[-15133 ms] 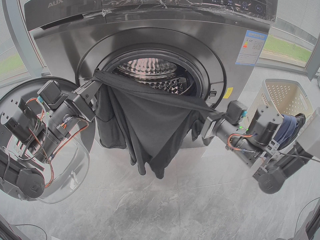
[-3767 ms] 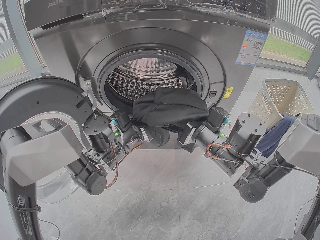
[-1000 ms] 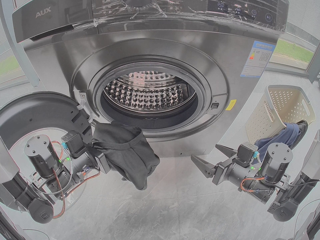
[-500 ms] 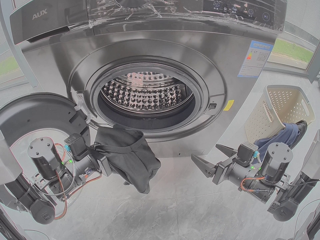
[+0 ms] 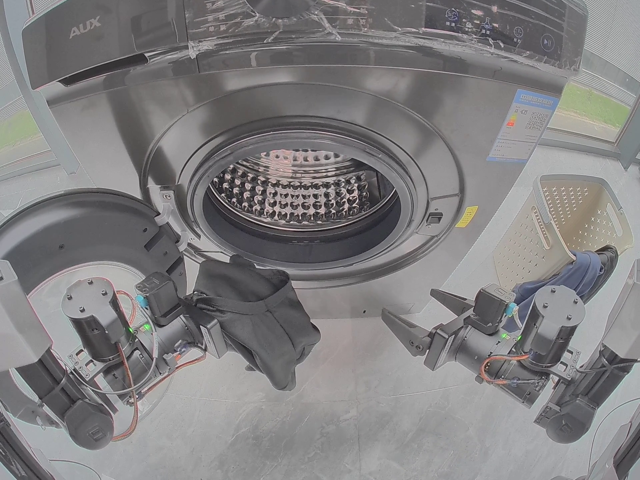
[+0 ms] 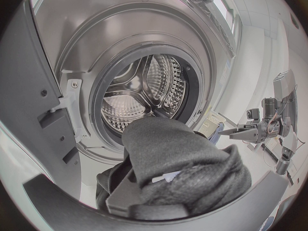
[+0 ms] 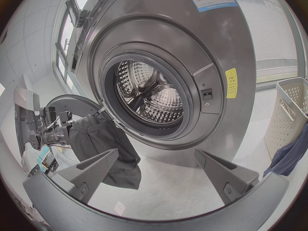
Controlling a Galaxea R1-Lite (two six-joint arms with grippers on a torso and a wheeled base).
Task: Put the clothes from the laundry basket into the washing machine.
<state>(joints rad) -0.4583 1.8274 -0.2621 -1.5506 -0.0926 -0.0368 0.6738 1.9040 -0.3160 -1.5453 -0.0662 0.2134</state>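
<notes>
A gray floor [image 5: 373,421] runs up to the big silver washing machine [image 5: 320,95]. My left fingers [image 5: 203,311], at the lower left, are pinched tight on a black cloth [image 5: 267,331] that hangs low in front of the machine. My right fingers [image 5: 409,305], at the lower right, are spread wide and hold nothing. The laundry basket [image 5: 580,211] sits at the right edge, a blue cloth [image 5: 577,271] draped over its rim.

Mid-frame we see the right hand [image 7: 155,155] gaping before the washing machine [image 7: 221,42]; the left hand [image 7: 65,133] grips a dark garment [image 7: 102,148].
</notes>
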